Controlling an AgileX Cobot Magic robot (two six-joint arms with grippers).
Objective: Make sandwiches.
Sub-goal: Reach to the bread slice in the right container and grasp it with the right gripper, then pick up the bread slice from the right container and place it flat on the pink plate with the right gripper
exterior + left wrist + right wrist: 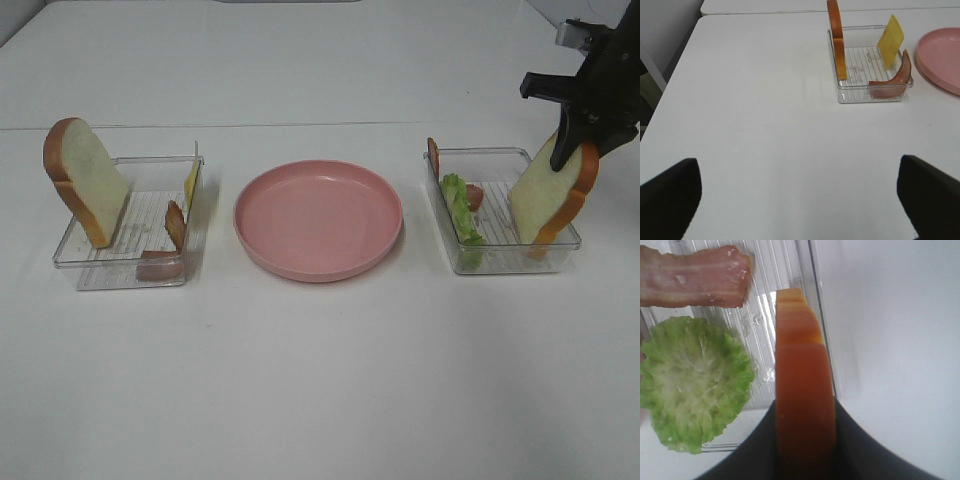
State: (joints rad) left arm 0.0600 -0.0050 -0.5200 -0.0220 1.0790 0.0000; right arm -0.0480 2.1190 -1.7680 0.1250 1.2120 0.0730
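No assembled sandwiches are in view, only loose parts. My right gripper is shut on the top crust of a bread slice standing in the right tray. The right wrist view shows the orange crust pinched between both dark fingers. Lettuce and bacon lie beside it. Another bread slice leans in the left tray with cheese and bacon. My left gripper is open over bare table, well short of that tray.
A round pink plate sits between the two trays with nothing on it. A second bacon strip leans on the right tray's far left corner. The white table runs wide in front of the trays.
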